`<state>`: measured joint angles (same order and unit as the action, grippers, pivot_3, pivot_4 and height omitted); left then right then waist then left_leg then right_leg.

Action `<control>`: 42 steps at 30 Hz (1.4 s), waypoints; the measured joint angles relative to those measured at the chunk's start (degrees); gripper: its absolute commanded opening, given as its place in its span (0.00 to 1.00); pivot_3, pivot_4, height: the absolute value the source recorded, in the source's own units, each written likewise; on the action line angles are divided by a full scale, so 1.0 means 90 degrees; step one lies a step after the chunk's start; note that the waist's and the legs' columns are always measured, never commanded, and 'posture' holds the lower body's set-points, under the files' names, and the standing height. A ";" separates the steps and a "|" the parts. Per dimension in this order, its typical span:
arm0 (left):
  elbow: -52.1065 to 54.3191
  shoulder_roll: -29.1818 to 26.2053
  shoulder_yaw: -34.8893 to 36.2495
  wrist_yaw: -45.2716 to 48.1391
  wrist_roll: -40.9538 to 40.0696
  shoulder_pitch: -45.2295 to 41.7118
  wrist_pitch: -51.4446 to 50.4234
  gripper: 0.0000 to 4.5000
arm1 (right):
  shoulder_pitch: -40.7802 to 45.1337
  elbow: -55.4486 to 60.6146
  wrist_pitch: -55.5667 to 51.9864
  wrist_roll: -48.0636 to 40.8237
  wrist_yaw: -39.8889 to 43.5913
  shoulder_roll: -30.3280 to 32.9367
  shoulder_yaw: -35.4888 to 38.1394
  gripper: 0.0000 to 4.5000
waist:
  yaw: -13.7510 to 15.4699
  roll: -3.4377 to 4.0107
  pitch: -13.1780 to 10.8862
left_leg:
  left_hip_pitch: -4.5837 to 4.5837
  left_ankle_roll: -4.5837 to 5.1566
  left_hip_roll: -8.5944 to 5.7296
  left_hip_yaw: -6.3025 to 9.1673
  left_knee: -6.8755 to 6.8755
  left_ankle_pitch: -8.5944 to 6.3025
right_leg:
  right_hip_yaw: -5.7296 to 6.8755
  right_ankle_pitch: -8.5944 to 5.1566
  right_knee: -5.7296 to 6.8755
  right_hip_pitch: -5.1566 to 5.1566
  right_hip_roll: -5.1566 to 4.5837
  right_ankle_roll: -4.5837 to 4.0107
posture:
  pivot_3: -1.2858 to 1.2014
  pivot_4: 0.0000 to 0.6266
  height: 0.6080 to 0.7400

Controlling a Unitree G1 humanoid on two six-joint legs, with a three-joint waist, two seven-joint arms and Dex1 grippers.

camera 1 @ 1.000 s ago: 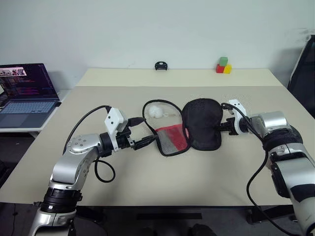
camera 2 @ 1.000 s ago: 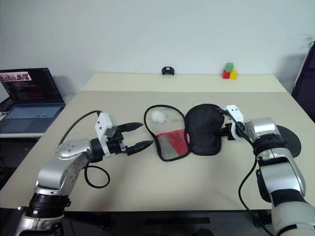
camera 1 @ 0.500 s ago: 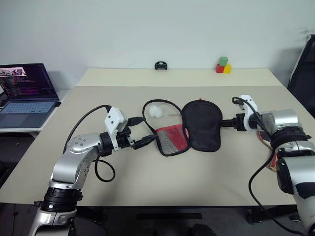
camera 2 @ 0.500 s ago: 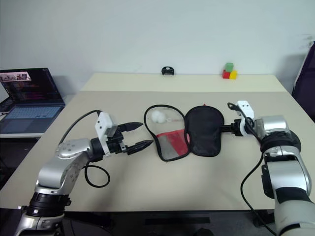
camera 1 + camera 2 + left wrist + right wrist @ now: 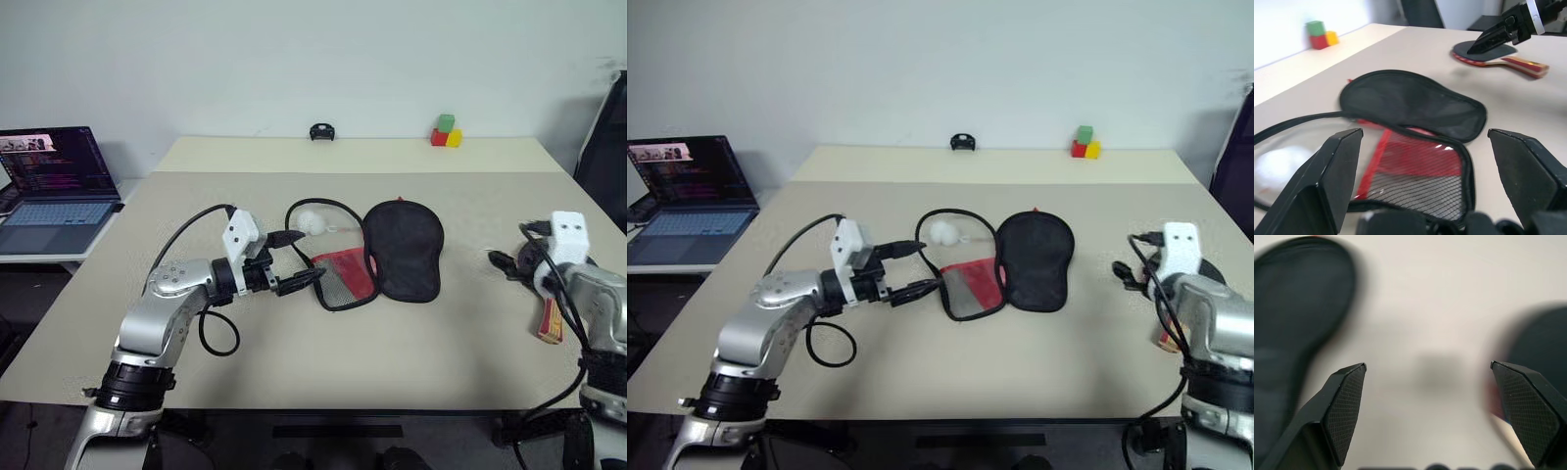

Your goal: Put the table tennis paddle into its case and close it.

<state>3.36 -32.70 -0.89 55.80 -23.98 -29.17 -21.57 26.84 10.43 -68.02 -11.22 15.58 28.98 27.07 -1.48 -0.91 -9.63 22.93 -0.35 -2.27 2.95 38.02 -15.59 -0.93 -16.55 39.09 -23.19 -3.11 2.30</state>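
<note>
Left wrist view has your left end effector [image 5: 1420, 161] spread wide at the case [image 5: 1415, 110] mouth, and your right end effector [image 5: 1427, 406] is also spread, paddle [image 5: 1498, 56] just beside it on the tabletop [image 5: 392, 343]; a sideways grab could shove it off.

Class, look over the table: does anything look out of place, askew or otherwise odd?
Nothing is spilled or damaged. The case lies unzipped and splayed open mid-table, lining showing. The table tennis paddle still lies apart from it, near the right gripper. Coloured blocks and a small black object sit at the far edge.
</note>
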 measured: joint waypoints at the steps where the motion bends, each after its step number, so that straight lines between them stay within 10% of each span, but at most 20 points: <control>1: -0.0084 0.0043 -0.0038 0.0040 0.0013 -0.0076 0.0050 1.00 | -0.0158 0.0202 -0.0093 0.0050 -0.0168 -0.0078 0.0117 0.99 | -0.0007 0.0000 0.0000 | -0.0001 0.0000 0.0000 -0.0002 0.0000 0.0000 | -0.0002 0.0000 0.0000 0.0000 0.0001 0.0000 | 0.52 0.24 1.00; 29: -0.0715 0.0151 -0.0363 0.0479 0.0208 -0.0571 0.0481 1.00 | -0.0397 -0.0821 -0.0050 0.0238 -0.1216 -0.0392 0.0622 0.99 | -0.0048 -0.0017 0.0017 | -0.0017 0.0009 -0.0001 -0.0010 0.0008 0.0005 | -0.0006 0.0010 0.0003 0.0018 0.0006 0.0002 | 0.52 0.24 1.00; 42: -0.0693 0.0031 -0.0345 0.0398 0.0207 -0.0464 0.0497 1.00 | -0.0321 -0.1438 0.0703 0.0236 -0.1094 -0.0293 0.0037 0.24 | -0.0044 -0.0030 0.0024 | -0.0124 0.0015 -0.0001 -0.0005 0.0004 0.0005 | -0.0004 0.0018 -0.0014 0.0129 0.0007 0.0005 | 0.52 0.24 1.00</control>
<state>-2.87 -32.43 -4.00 59.38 -22.11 -33.34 -17.10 23.95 -2.51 -61.70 -9.09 5.73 26.35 27.40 -1.88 -1.18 -9.41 21.81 -0.22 -2.28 2.90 38.06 -15.54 -0.97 -16.39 38.97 -22.04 -3.05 2.35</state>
